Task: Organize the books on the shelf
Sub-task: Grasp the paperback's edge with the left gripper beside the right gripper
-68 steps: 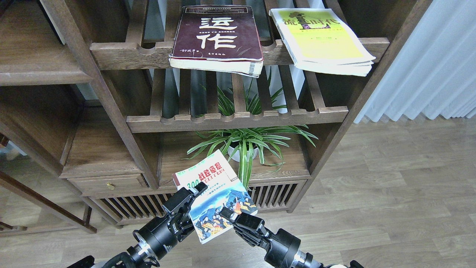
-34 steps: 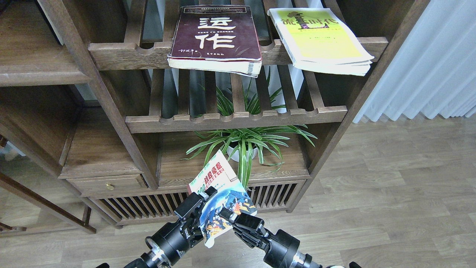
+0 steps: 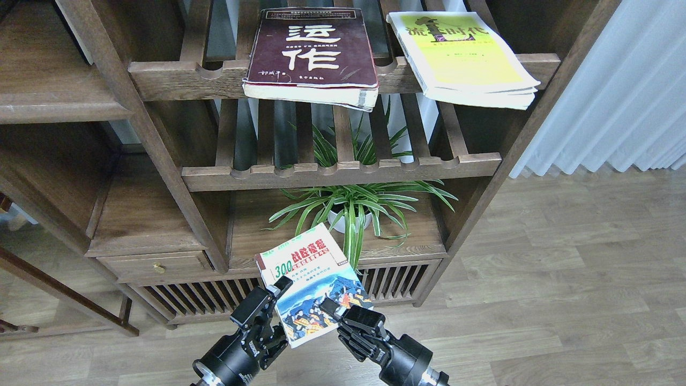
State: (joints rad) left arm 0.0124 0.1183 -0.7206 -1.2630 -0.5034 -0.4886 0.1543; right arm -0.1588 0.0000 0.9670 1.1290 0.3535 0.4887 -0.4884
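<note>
The small white book (image 3: 313, 279), with a red title and a blue crowd picture, is held cover-up low in front of the bookcase. My left gripper (image 3: 274, 301) is open at its left edge. My right gripper (image 3: 335, 316) is shut on its lower right corner. The thick maroon book (image 3: 313, 51) lies flat on the upper slatted rack and overhangs its front rail. The yellow-green book (image 3: 463, 53) lies to its right on the same rack, also overhanging. The solid dark-brown shelf (image 3: 53, 110) with a rounded front edge is at the upper left, bare where it shows.
A lower slatted rack (image 3: 343, 171) holds nothing. A potted spider plant (image 3: 351, 214) stands on the board behind the held book. A drawer with a brass knob (image 3: 158, 266) is at lower left. A white curtain (image 3: 616, 96) hangs at right above the wood floor (image 3: 563, 300).
The white book was tipped up a little half a second ago. Now it lies flatter, cover facing up. My left gripper has moved back left and down. The shelved books have not moved.
</note>
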